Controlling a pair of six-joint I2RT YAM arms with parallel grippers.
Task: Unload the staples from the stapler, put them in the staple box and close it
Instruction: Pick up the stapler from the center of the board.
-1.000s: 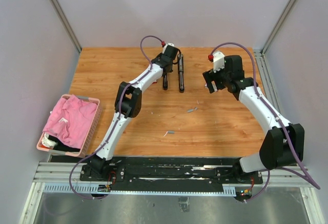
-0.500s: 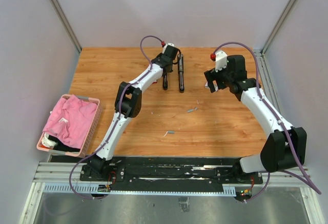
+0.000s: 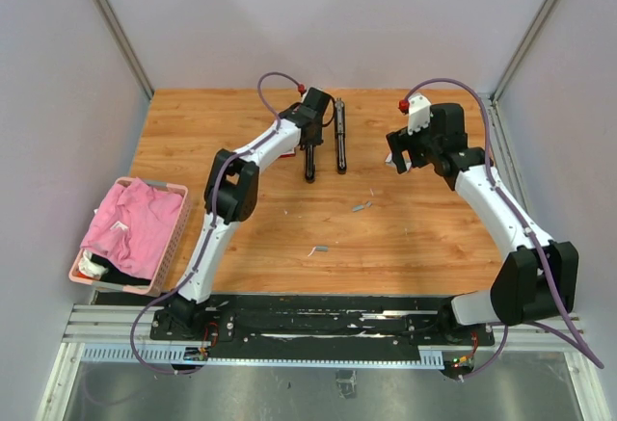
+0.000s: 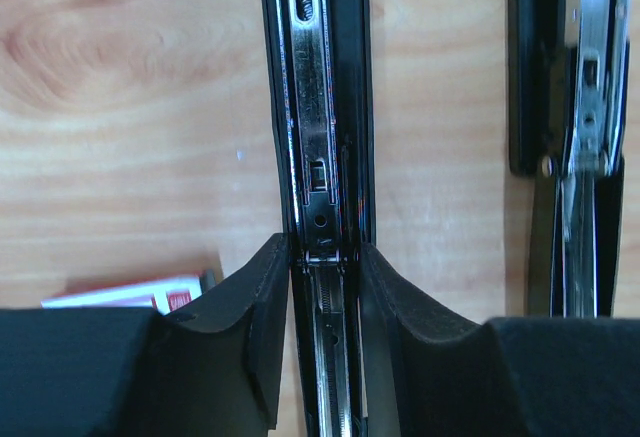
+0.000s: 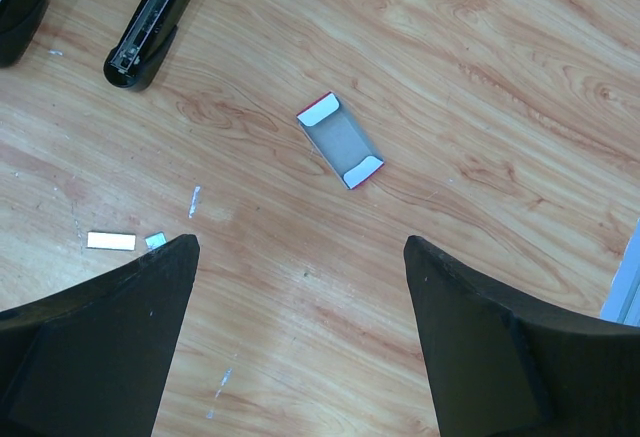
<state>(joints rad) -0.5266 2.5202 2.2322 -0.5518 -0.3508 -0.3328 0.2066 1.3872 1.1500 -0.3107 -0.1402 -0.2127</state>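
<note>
- At the far middle of the surface, seen from above, we find the left gripper on the stapler. A second black bar lies just beside it. Loose staples lie nearer the arms, well apart from it.
- In the left wrist view, the jaws stand narrow and clamp both sides of the stapler's open metal channel, which we judge steadies it for emptying. We cannot tell whether strips remain inside.
- In the right wrist view, the right gripper hangs wide and empty above the surface, probably waiting to assist. A staple strip lies near its left finger, and the red-and-white box lies beyond.
</note>
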